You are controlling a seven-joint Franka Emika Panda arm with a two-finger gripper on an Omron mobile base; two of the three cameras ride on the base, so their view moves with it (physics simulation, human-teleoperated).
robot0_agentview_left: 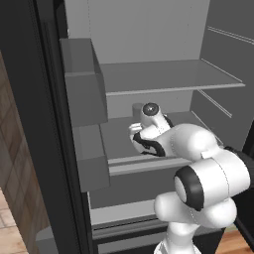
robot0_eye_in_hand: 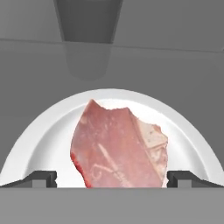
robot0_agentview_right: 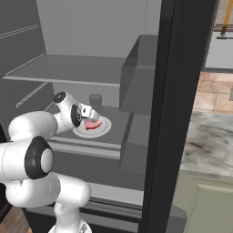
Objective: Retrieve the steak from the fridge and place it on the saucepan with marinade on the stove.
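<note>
Both base views look from behind the arm, left and right, forward and down into the open fridge (robot0_agentview_left: 149,74), sharing its middle shelf. The hand view sits close above the steak (robot0_eye_in_hand: 120,146) on that shelf.

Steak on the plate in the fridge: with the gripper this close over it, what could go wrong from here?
The open gripper straddles the steak, whose outline is irregular; closing may catch only an edge, so it could slip out when lifted. The steak rests on a white plate, so fingertips descending further might press or drag the plate along the shelf. A grey cylinder stands just behind; a retreating wrist could bump it.
</note>
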